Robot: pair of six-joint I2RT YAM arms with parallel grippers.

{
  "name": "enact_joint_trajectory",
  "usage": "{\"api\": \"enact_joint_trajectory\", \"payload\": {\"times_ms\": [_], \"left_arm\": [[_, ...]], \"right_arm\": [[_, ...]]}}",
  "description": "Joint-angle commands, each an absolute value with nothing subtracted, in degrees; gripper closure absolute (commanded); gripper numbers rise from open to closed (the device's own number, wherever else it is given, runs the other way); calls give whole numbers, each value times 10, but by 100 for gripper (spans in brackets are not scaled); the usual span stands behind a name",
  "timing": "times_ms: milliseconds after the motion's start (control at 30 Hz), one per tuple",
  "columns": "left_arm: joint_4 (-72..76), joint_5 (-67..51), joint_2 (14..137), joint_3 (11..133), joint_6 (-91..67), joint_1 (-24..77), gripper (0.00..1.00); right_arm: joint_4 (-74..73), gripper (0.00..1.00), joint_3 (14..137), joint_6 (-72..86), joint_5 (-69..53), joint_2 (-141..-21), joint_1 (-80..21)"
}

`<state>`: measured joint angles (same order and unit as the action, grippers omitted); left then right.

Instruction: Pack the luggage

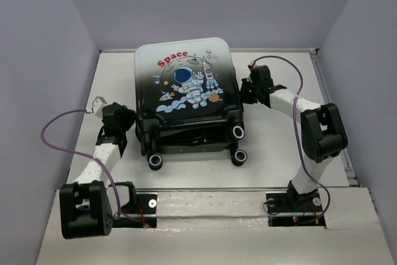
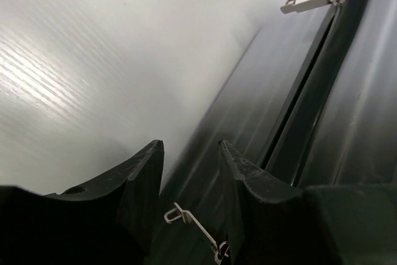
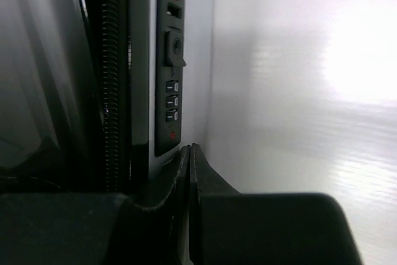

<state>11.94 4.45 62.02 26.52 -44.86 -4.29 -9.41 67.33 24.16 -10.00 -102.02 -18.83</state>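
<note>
A white tabletop [image 1: 273, 147] was enclosed on three sides by plain walls of a pale lilac-grey: a back wall [image 1: 211, 4], a left wall [image 1: 37, 60] and a right wall [image 1: 366, 41]. A thin raised lip [image 1: 279, 49] was seen along the table's far edge and down its right side. A paler board [image 1: 211, 206] was laid across the near edge. The space was lit evenly, and only soft shadows were cast. In the right wrist view a bright glare [image 3: 360, 60] was thrown on the tabletop; in the left wrist view fine streaks of sheen [image 2: 62, 72] were shown on the same surface.
</note>
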Motion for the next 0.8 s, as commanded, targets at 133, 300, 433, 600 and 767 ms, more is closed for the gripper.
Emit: {"api": "enact_joint_trajectory", "payload": {"times_ms": [133,300,433,600,767], "left_arm": [[108,79,502,175,-490,156,50],[70,134,441,158,-522,291,50],[-42,303,368,223,-483,349,47],[-78,410,318,383,-389,349,35],[-50,397,340,489,-333,349,29]], "right_arm": [[-93,92,851,196,-130,-1106,-204],[-188,82,1044,192,-156,-1202,-204],[-223,40,1100,197,-89,-1181,-204],[-271,22,1101,183,3,-1109,-204],[-241,24,963,181,38,-958,-204]]}}
